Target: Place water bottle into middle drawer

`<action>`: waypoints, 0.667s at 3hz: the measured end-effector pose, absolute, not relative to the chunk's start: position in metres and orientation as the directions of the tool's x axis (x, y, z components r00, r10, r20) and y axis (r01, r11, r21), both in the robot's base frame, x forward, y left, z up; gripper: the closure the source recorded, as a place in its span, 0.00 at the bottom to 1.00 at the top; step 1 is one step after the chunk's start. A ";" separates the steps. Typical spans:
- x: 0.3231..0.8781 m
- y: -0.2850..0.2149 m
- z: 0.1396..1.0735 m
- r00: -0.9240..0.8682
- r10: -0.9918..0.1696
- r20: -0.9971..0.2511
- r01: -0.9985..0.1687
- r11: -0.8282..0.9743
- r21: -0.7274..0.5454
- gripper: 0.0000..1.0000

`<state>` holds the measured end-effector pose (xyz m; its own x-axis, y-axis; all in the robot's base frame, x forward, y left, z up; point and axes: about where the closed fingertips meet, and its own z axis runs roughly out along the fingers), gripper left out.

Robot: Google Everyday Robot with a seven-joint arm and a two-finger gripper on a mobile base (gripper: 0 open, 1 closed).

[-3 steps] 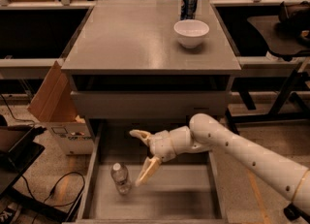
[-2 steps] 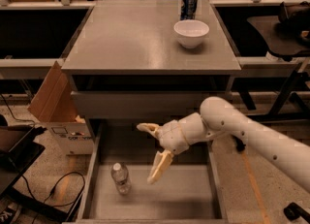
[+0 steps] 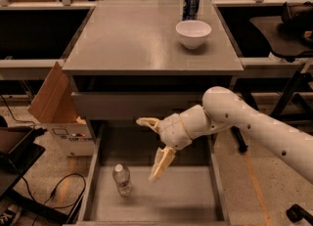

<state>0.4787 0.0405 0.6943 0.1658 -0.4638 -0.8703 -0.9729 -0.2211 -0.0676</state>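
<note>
The water bottle [image 3: 122,179], small and clear, stands upright on the floor of the open middle drawer [image 3: 161,198], at its left side. My gripper [image 3: 149,149] hangs above the drawer, to the right of the bottle and higher than it. Its two pale fingers are spread wide apart, one pointing left [image 3: 146,121] and one pointing down [image 3: 161,164]. It holds nothing and does not touch the bottle. The white arm [image 3: 254,127] reaches in from the right.
A blue soda can [image 3: 190,4] and a white bowl [image 3: 193,33] stand at the back right of the grey cabinet top [image 3: 127,39]. A cardboard box [image 3: 54,102] sits left of the cabinet. Cables [image 3: 44,195] lie on the floor at the left.
My gripper has risen and drawn back to the right, away from the bottle. The bottle stands where it was in the drawer.
</note>
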 end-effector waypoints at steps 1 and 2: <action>0.482 0.036 0.694 0.163 -0.459 -0.873 -0.975 -0.211 -0.071 0.00; 0.479 0.017 0.713 0.180 -0.507 -0.843 -0.979 -0.177 -0.102 0.00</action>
